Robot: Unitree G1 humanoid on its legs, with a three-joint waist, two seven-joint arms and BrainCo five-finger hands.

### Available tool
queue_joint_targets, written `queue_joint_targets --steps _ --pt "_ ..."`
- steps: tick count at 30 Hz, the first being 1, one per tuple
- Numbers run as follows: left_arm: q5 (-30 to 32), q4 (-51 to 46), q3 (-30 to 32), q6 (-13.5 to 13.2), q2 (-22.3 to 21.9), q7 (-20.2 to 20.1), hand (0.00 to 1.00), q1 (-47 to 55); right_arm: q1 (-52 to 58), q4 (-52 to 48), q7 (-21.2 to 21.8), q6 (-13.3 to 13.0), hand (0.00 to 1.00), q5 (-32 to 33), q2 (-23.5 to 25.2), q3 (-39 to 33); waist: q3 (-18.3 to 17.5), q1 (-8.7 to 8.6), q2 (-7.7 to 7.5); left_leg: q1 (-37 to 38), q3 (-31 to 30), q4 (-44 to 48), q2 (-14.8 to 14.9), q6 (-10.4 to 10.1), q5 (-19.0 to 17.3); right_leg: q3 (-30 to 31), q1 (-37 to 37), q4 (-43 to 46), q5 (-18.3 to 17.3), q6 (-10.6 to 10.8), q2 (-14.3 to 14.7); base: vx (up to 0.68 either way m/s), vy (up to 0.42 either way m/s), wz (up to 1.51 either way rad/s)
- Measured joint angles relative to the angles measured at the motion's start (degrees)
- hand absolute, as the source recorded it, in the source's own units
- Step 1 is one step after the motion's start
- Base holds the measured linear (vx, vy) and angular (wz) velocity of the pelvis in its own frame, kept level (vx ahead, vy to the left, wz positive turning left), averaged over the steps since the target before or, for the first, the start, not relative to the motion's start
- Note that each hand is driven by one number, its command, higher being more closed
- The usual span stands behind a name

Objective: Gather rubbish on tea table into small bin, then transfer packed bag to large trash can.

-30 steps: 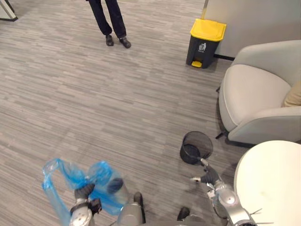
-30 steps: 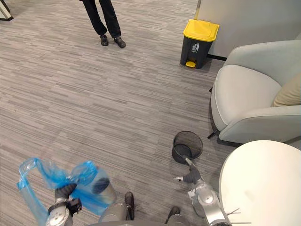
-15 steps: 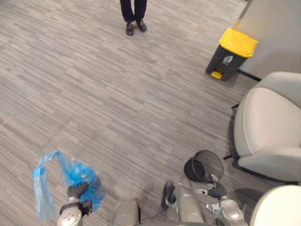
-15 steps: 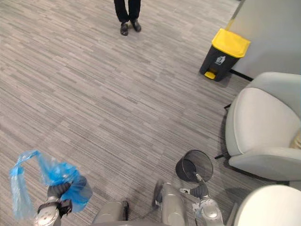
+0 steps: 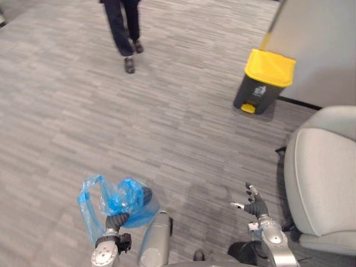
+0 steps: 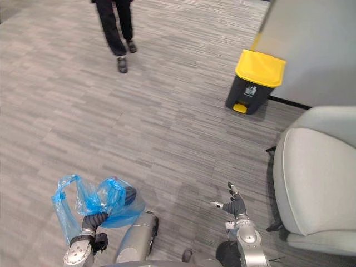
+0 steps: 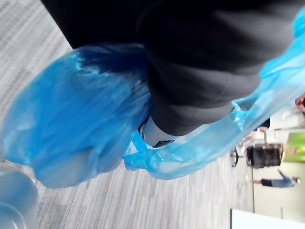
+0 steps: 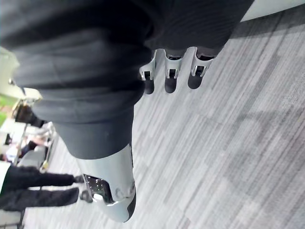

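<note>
A blue plastic bag (image 5: 119, 200) hangs bunched at the lower left, with my left hand (image 5: 114, 221) shut on its gathered top. Close up in the left wrist view the blue bag (image 7: 71, 124) wraps round my left hand (image 7: 190, 71). The large grey trash can with a yellow lid (image 5: 262, 81) stands by the wall at the upper right, lid closed. My right hand (image 5: 253, 204) floats open over the carpet at the lower right, and in the right wrist view the right hand's fingers (image 8: 170, 76) are straight and hold nothing.
A person in dark trousers and shoes (image 5: 125, 33) stands on the carpet at the top left. A light grey armchair (image 5: 322, 183) fills the right side. A grey wall panel (image 5: 317, 44) rises behind the trash can.
The camera has swung, so the whole scene shifted. The small black mesh bin now shows only in part at the bottom edge, and the white table has left the picture. The blue bag now hangs nearer the middle. The person has stepped closer.
</note>
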Motion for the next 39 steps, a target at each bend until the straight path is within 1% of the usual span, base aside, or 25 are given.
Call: queue_joint_targets --steps 1,3,5,6,8,10,12,13,14,15,17,19,21,23,25,26,28,29,30,31,33,34,35,37,39 --pt "0.0 -0.9 -0.1 0.0 -0.1 0.0 1.0 0.6 0.6 -0.8 0.0 -0.1 0.0 -0.1 0.3 0.3 -0.2 0.05 -0.34 0.6 1.9 1.0 0.2 0.9 -1.2 -0.1 -1.1 3.8 0.1 1.1 -0.5 0.51 0.235 -1.33" --pt "0.0 -3.2 -0.9 0.0 0.2 0.1 1.0 0.6 1.1 -2.0 -0.2 -0.1 0.0 -0.5 1.2 0.9 0.6 0.15 -0.81 6.9 7.6 2.8 0.6 4.0 -5.1 -1.6 -9.6 26.7 5.4 11.3 -2.5 0.44 0.262 -1.31" --pt "0.0 -3.4 -1.3 0.1 0.2 0.5 1.0 -0.1 1.3 -2.0 -0.5 0.2 0.0 -0.5 2.0 0.9 0.9 -1.05 -0.4 11.1 9.6 1.8 0.7 5.5 -7.1 -4.9 -14.9 36.9 5.5 9.9 -3.9 0.34 0.202 -0.69" --pt "0.0 -3.5 -1.3 0.1 0.3 1.1 1.0 -0.5 1.6 -2.0 -0.7 0.6 0.0 -0.6 2.7 1.0 1.1 -1.66 -0.08 15.1 10.9 -0.4 0.9 6.2 -8.4 -9.5 -18.5 39.2 4.6 6.0 -5.1 0.37 0.172 -0.6" --pt "0.0 -3.6 -0.7 0.1 1.1 1.3 1.0 -0.8 1.7 -1.9 -1.1 0.9 0.0 -1.9 3.0 1.3 1.2 -3.0 -0.02 20.8 12.2 -5.1 1.9 6.6 -9.4 -17.6 -23.4 34.5 3.1 3.2 -5.7 0.37 0.104 -0.38" --pt "0.0 -3.3 -0.7 0.1 1.5 1.2 1.0 -1.7 1.3 -1.0 -1.3 0.9 0.0 -2.4 2.6 1.0 1.2 -3.11 -0.18 23.8 12.9 -8.2 2.3 5.9 -10.0 -20.7 -27.2 24.8 3.5 3.1 -5.3 0.42 0.034 -0.13" --pt "0.0 -0.7 0.2 0.0 2.4 1.2 1.0 -2.8 -0.2 3.4 -1.2 1.1 0.0 -2.4 2.3 0.6 1.0 -3.24 -0.51 27.2 13.2 -10.9 2.5 4.6 -9.8 -21.1 -29.2 9.3 9.1 2.5 -3.6 0.48 -0.015 0.0" --pt "0.0 0.2 0.8 0.1 2.6 1.3 1.0 -2.9 -0.5 4.6 -1.2 1.3 0.0 -2.5 2.3 0.6 0.9 -3.39 -0.67 28.1 13.2 -11.7 2.5 4.0 -9.8 -21.0 -29.0 5.9 11.5 1.9 -3.3 0.54 -0.073 0.34" --pt "0.7 1.2 2.1 0.1 2.9 1.3 1.0 -2.5 -0.4 6.2 -1.2 1.3 0.0 -2.4 2.3 0.6 0.6 -4.43 -0.64 30.4 11.8 -12.7 3.0 2.9 -10.4 -20.8 -28.5 4.5 17.6 -0.3 -2.5 0.61 -0.115 0.66" --pt "1.1 1.7 2.6 0.1 2.6 1.4 1.0 -2.0 -0.4 7.2 -1.2 1.4 0.0 -2.4 2.1 0.5 0.1 -5.81 -0.57 31.8 9.6 -11.4 4.0 1.8 -10.5 -22.1 -27.5 6.4 19.4 -1.8 -1.6 0.63 -0.121 0.66" --pt "1.7 1.6 2.6 0.1 2.2 1.4 1.0 -1.9 -0.5 6.6 -1.1 1.6 0.0 -2.4 2.1 0.5 0.2 -5.44 0.84 28.3 8.8 -1.7 6.2 -1.0 -7.8 -24.2 -25.4 7.2 17.0 -3.9 -0.4 0.65 -0.151 0.18" --pt "1.7 1.5 2.7 0.3 -1.1 1.2 1.0 -1.8 -0.3 3.3 -1.2 1.7 0.0 -2.4 1.2 0.5 1.5 -5.07 3.45 19.4 9.1 20.8 9.5 0.8 5.1 -24.6 -17.8 2.3 15.6 -5.4 2.6 0.65 -0.172 -0.24" --pt "1.7 0.9 2.4 0.3 -2.5 1.1 1.0 -2.0 -0.7 2.4 -1.5 1.8 0.0 -2.2 1.1 0.4 1.9 -2.74 3.96 11.3 10.2 34.4 10.4 2.0 0.2 -22.0 -9.9 -3.3 14.7 -6.1 4.5 0.6 -0.036 -0.52" --pt "1.6 0.6 2.4 0.3 -2.2 1.1 1.0 -2.1 -1.8 2.5 -2.1 1.7 0.0 -1.8 1.6 0.3 2.0 -0.98 2.46 5.3 11.9 32.4 8.6 5.1 -2.6 -19.1 -5.3 -6.9 14.2 -6.5 3.6 0.55 0.016 -0.68" --pt "1.6 0.5 2.5 0.2 -2.3 1.0 1.0 -1.9 -3.0 2.6 -2.6 1.7 0.0 -1.7 1.4 -0.8 2.3 0.45 2.25 0.0 13.5 20.0 6.5 5.1 -3.3 -17.2 -1.2 -10.3 12.3 -4.5 1.9 0.48 0.104 -0.62" --pt "1.6 0.5 2.5 0.2 -2.5 1.0 1.0 -1.9 -3.0 2.7 -2.8 1.8 0.0 -1.7 1.3 -1.4 2.5 0.49 2.39 -0.9 13.4 15.9 6.3 4.8 -3.1 -16.8 -0.3 -10.9 11.7 -4.2 1.8 0.46 0.196 -0.41" --pt "1.6 0.4 2.6 0.2 -2.6 1.1 1.0 -1.4 -2.5 4.4 -3.6 2.0 0.0 -1.7 0.5 -2.3 1.9 0.68 3.79 -1.1 13.5 -4.4 5.7 1.0 0.2 -15.8 2.9 -11.2 7.3 -1.3 0.7 0.51 0.273 -0.27" --pt "1.6 0.4 2.7 0.2 -2.6 1.1 1.0 -1.3 -2.6 5.3 -3.7 2.2 0.0 -1.7 0.4 -2.5 1.5 0.85 4.47 -0.8 14.4 -4.8 5.9 3.0 4.3 -15.4 3.8 -11.1 6.2 -0.7 0.4 0.43 0.238 -0.27" --pt "1.6 0.4 2.8 0.2 -2.4 1.1 1.0 -1.0 -2.6 6.3 -3.7 2.8 0.0 -1.7 0.9 -2.9 0.8 1.23 3.15 0.0 16.2 -4.2 4.6 5.9 5.8 -14.2 4.6 -10.9 4.8 0.0 -1.2 0.48 0.226 -0.3" --pt "1.6 -0.6 2.7 0.2 -2.4 1.2 1.0 -0.9 -1.7 6.2 -3.7 3.0 0.0 -1.8 1.5 -3.0 -0.3 1.69 0.66 0.1 18.4 -3.0 2.7 7.3 2.8 -13.5 4.5 -9.4 4.2 0.9 -4.2 0.72 0.319 -0.36" --pt "1.6 -1.6 1.9 0.2 -2.4 1.1 1.0 -1.0 -1.4 5.9 -3.7 3.0 0.0 -1.9 1.8 -3.1 -0.5 2.13 -0.28 2.3 20.0 -2.5 1.3 8.2 -0.1 -12.7 1.6 -0.5 5.1 2.7 -6.3 0.63 0.284 -0.27" --pt "1.6 -2.0 1.1 0.4 -2.1 1.1 1.0 -1.0 -1.1 5.4 -3.7 3.0 0.0 -2.0 2.6 -3.6 -0.5 1.66 -0.22 5.2 20.0 -2.5 0.4 9.3 -1.5 -12.5 -2.2 11.2 7.6 6.0 -7.2 0.41 0.223 -0.17" --pt "1.6 -2.5 0.9 0.5 -1.9 1.1 1.0 -1.0 -0.8 5.1 -3.6 3.0 0.0 -2.0 3.1 -3.7 -0.4 1.05 -0.22 7.9 20.0 -2.7 -0.2 9.8 -3.2 -12.1 -5.7 21.9 9.2 7.2 -7.9 0.61 0.314 -0.05" --pt "1.6 -3.1 0.3 0.6 -1.4 1.3 1.0 -1.6 0.2 4.9 -3.6 3.0 0.0 -2.0 3.9 -3.5 0.7 0.13 0.52 16.2 19.5 -5.1 -1.8 10.4 -5.4 -13.3 -11.4 37.3 8.6 5.9 -8.0 0.54 0.21 0.12" --pt "1.6 -4.0 -0.6 0.4 -0.9 1.4 1.0 -2.7 1.6 4.7 -3.6 3.0 0.0 -2.2 4.6 -3.1 0.6 -1.7 0.32 22.2 16.8 -8.8 -2.9 10.8 -6.2 -18.8 -17.7 37.1 6.5 2.5 -7.6 0.47 0.122 0.54"
